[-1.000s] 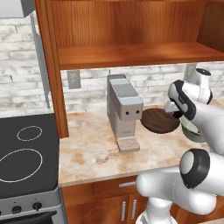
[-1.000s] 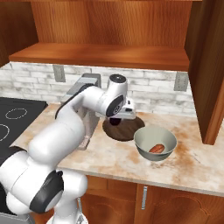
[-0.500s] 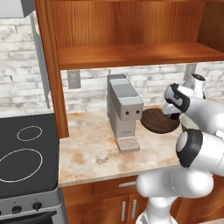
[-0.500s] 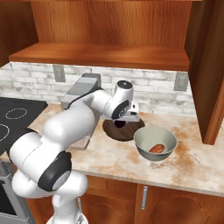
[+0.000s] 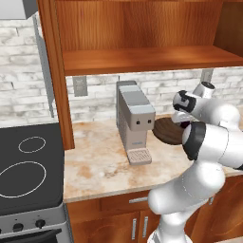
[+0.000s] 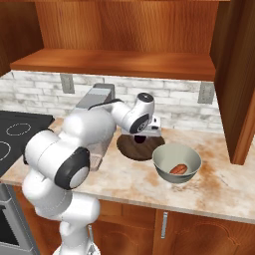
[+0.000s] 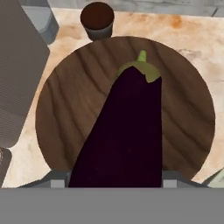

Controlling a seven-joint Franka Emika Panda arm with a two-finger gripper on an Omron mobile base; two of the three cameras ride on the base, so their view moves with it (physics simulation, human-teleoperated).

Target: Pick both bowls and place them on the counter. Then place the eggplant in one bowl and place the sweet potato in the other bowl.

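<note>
Home kitchen: stove [image 5: 26, 171], wood cabinets [image 6: 149, 30], marble counter [image 5: 97, 166].

Pale brick wall [image 5: 95, 95] behind a wooden shelf [image 5: 147, 59] and speckled counter [image 5: 99, 166].

The eggplant [image 7: 124, 131] is deep purple with a green cap; the bowl [image 7: 127, 105] beneath shows dark brown woodgrain; the other bowl [image 6: 177, 162] is grey-green; the sweet potato [image 6: 178, 169] orange-red; the counter [image 6: 209, 184] mottled beige.

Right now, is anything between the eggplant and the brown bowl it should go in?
Nothing visible. The gripper holds the eggplant directly over the brown bowl, whose wooden inside lies bare beneath it.
</note>
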